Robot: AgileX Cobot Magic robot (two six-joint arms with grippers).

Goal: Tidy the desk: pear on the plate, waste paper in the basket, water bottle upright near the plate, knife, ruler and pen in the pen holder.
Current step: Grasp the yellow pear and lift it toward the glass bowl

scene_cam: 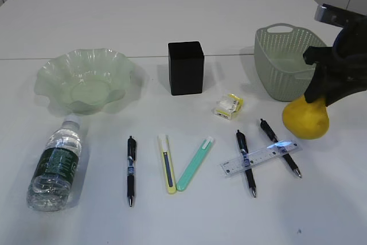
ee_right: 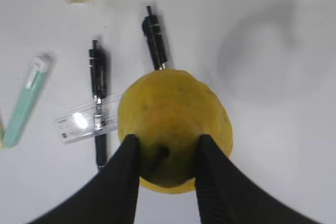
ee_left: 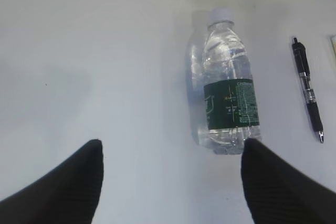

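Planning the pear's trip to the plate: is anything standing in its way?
The right gripper holds the pear at the desk's right; the plate is far left. The pen holder stands roughly between them; a low, straight carry might clip it.

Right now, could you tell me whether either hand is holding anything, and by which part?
The right hand grips the pear at its stem end, one finger on each side. The left hand is open and empty.

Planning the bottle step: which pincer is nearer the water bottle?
Left. The left pincer hovers open just past the water bottle base; the right pincer grips the pear across the desk.
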